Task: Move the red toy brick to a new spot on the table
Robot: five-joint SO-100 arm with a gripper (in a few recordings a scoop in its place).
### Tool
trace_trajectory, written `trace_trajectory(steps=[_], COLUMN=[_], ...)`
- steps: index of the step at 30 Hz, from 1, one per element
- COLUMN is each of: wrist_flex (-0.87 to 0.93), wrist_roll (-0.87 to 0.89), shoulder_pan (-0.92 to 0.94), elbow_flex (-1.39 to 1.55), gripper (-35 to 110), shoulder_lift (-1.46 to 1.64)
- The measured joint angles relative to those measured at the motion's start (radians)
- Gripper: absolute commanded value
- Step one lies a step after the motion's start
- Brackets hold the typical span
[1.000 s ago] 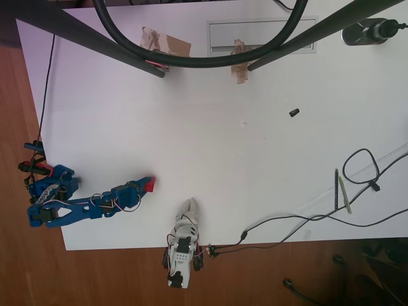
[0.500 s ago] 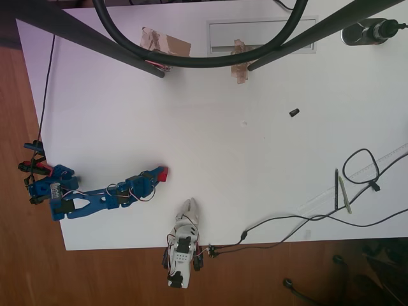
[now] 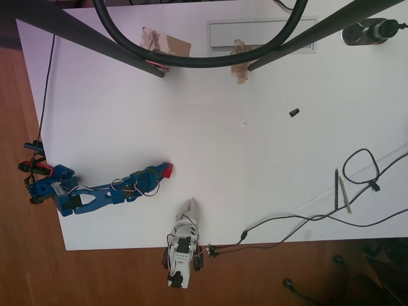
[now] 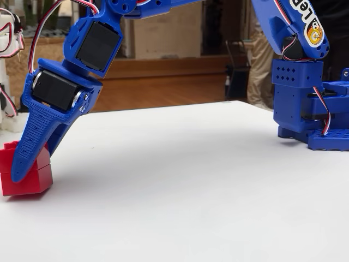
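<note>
Near the table's [image 3: 210,115] near-left edge in the overhead view, we see the gripper [image 4: 27,164] pinching the red toy brick [image 4: 24,177] resting on the surface, presumably to reposition it.

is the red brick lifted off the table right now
No, in the fixed view the red toy brick sits flat on the table.

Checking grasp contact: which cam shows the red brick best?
The fixed view. The red toy brick is large and side-on there, sitting on the table with the blue pincer clamped on it. The overhead view gives only a tiny red patch at the pincer tip, useful for placement, not contact.
</note>
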Motion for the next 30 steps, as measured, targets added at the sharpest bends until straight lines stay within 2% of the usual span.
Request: trace_trajectory(steps=[6,12,15,20,24,30], wrist_flex=[0.021,0.060,0.060,0.054,0.037,0.066], wrist_roll=[0.064,0.123,0.152,0.181,0.048,-0.377], shoulder_pan=[-0.005,0.014,0.014,0.046,0.101,0.158], elbow_flex=[-0.003,-0.003,0.005,0.199,0.554,1.230], gripper=[27,33,31,13,0,0], shoulder_lift=[0.000,0.000,0.035,0.287,0.612,1.201])
